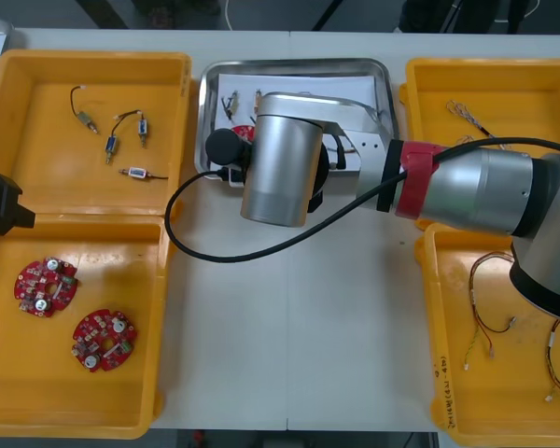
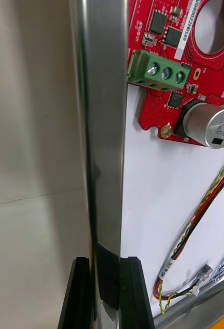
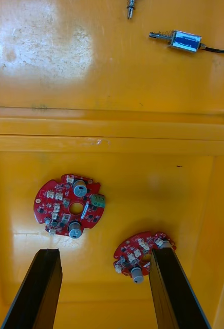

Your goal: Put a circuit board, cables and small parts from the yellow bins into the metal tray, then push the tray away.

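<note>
Red circuit board (image 2: 153,110) in the metal tray (image 1: 299,63), table's 12 o'clock:
- Narrow white sticker (image 2: 186,28) between the black chips and the centre hole.
- One row of black characters runs along it. Most of it reads, ending in H0169; the rest cannot be made out.

Yellow bin (image 1: 532,411), table's 4 o'clock:
- Black print (image 1: 445,392) runs along the rim toward the table's middle.
- Brackets show; the characters are too small to read.

Two more boards (image 3: 70,206), 8 o'clock bin (image 1: 9,373): nothing legible.
</note>
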`<action>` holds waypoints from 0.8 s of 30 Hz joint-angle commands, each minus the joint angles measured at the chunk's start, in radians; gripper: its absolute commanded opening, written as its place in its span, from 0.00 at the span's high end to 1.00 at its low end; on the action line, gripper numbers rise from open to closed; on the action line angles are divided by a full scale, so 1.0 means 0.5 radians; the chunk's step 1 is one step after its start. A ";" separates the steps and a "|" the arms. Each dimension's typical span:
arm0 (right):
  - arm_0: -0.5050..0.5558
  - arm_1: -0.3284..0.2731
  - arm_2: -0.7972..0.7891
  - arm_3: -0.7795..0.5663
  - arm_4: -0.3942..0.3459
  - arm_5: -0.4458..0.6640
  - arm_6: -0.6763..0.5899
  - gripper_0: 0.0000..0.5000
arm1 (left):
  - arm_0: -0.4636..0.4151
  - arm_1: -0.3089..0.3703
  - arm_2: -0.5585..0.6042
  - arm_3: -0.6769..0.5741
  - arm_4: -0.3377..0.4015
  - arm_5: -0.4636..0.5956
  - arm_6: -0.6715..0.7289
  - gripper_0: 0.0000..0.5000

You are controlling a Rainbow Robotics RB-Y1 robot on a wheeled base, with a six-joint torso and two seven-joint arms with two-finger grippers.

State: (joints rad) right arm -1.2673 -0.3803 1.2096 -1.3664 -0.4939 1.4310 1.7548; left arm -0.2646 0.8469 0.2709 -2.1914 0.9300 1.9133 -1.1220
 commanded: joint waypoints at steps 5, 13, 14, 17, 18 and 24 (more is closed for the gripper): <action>-0.153 0.070 0.017 0.143 -0.009 -0.095 0.092 1.00 | 0.032 0.092 0.066 -0.053 0.014 0.013 0.014 0.00; -0.168 0.086 0.017 0.248 -0.009 -0.171 0.132 1.00 | 0.032 0.092 0.066 -0.053 0.014 0.013 0.014 0.00; -0.168 0.086 0.017 0.248 -0.009 -0.171 0.132 1.00 | 0.032 0.092 0.066 -0.053 0.014 0.013 0.014 0.00; -0.174 0.083 0.017 0.269 -0.006 -0.199 0.150 1.00 | 0.032 0.092 0.066 -0.053 0.014 0.013 0.014 0.00; -0.174 0.086 0.017 0.275 -0.006 -0.208 0.157 1.00 | 0.032 0.092 0.066 -0.053 0.014 0.013 0.014 0.00; -0.174 0.083 0.017 0.294 -0.006 -0.248 0.181 0.00 | 0.032 0.092 0.066 -0.053 0.014 0.013 0.014 0.00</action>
State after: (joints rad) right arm -1.2933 -0.3588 1.2100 -1.2177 -0.4940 1.3186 1.8035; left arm -0.2646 0.8469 0.2709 -2.1915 0.9303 1.9133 -1.1220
